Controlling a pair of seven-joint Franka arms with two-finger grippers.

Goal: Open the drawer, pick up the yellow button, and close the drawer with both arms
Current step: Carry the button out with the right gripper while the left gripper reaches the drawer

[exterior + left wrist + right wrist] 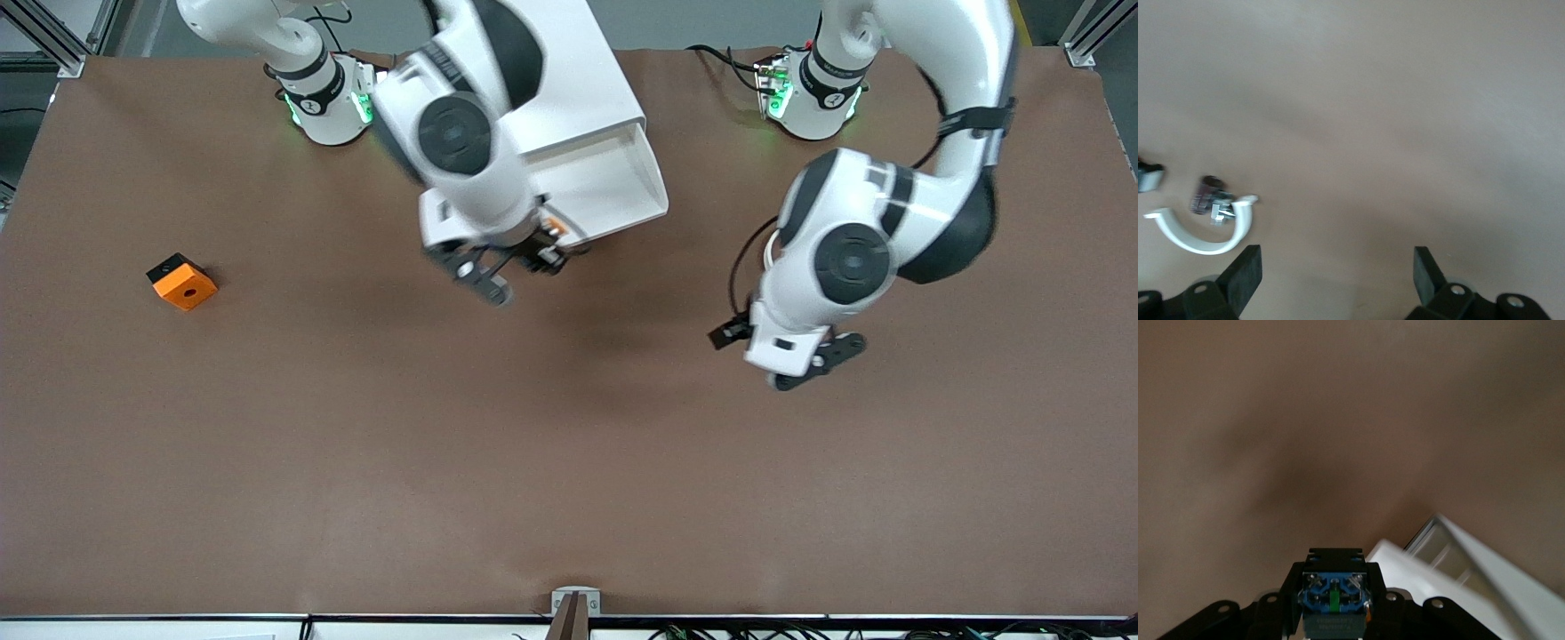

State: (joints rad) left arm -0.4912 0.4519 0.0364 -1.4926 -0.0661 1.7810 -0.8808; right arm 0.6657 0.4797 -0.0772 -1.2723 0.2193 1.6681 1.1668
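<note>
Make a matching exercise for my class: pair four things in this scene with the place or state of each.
Things:
1. button
2. drawer
3. orange block
4. left end effector

States:
A. pulled open
B. open over bare table
C. held in the right end effector
D. lying toward the right arm's end of the table

Pairs: 1-C, 2-A, 3-D, 4-B

High front camera; two wrist close-ups, perhaps blurred.
</note>
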